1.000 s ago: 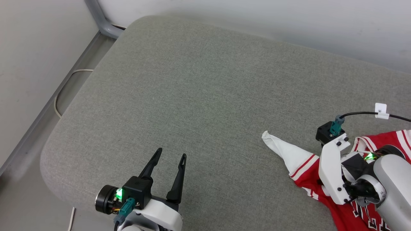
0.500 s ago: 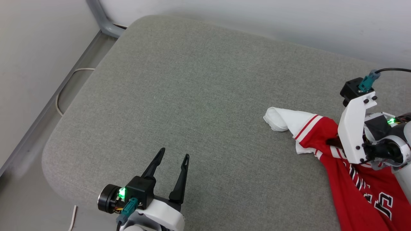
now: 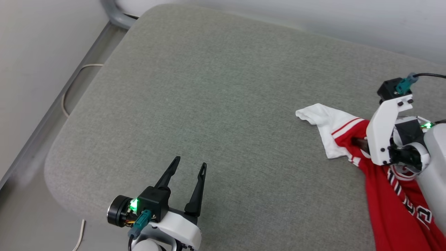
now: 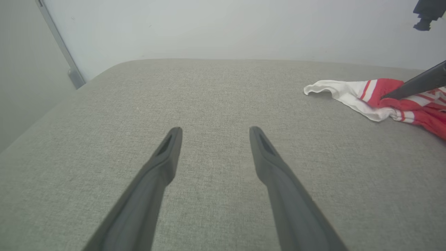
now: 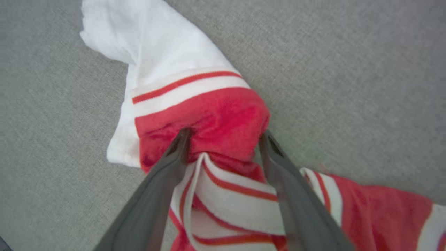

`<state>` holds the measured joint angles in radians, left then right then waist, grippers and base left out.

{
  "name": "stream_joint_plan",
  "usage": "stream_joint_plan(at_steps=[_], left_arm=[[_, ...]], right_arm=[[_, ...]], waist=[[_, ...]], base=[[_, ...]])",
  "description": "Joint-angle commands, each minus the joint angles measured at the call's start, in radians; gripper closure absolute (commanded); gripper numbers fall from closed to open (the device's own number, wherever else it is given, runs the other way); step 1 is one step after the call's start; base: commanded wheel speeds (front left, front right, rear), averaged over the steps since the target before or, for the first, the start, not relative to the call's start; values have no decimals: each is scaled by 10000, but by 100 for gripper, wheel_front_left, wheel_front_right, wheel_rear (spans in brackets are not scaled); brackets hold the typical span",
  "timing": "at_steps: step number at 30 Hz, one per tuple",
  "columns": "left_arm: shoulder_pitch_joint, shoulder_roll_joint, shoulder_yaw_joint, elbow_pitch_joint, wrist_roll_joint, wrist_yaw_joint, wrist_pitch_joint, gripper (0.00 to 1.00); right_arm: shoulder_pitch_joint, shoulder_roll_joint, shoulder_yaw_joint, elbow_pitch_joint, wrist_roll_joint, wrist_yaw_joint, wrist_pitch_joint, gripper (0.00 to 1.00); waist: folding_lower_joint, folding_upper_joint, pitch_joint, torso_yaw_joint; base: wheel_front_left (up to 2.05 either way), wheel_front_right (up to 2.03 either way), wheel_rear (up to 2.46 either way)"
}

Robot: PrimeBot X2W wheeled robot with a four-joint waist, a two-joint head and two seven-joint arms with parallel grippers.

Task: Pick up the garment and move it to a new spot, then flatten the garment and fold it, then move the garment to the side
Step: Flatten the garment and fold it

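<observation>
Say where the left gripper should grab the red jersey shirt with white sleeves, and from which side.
Grip the white sleeve's loose end, coming low from the robot's left. It sticks out from the red jersey shirt over grey cushion, its edge curled up, facing the open left gripper.

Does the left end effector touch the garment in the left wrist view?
No: the left end effector stands over bare cushion, and the garment lies apart to its right.

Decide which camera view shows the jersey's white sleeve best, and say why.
The right wrist view: the white sleeve lies close up, with its red stripe trim and folds plain to see. The head view shows the sleeve small, towards the right edge. The left wrist view shows it far off, high in the frame and foreshortened.
</observation>
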<state>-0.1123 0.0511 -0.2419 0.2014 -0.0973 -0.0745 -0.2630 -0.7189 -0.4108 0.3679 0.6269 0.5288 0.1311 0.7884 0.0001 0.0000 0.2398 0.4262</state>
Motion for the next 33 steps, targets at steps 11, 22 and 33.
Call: stream_joint_plan(at_steps=[11,22,33], left_arm=[[-4,137,743,-175,156,-119,-25,0],[354,138,1560,-461,-220,-303,-25,0],[716,168,1646,-132,-487,-474,-25,0]], right_arm=[[194,-129,1077,-1171,525,-7,-3778,0],[2637,-68,-262,-2858,-574,-9,-8230,0],[6077,1864,-3003,-4416,-2347,-7,-9678,0]], waist=[[-1,0,-1097,-1723],[-1,0,-1764,-3159],[-1,0,-1808,-4118]], base=[[0,0,0],[0,0,0],[0,0,0]])
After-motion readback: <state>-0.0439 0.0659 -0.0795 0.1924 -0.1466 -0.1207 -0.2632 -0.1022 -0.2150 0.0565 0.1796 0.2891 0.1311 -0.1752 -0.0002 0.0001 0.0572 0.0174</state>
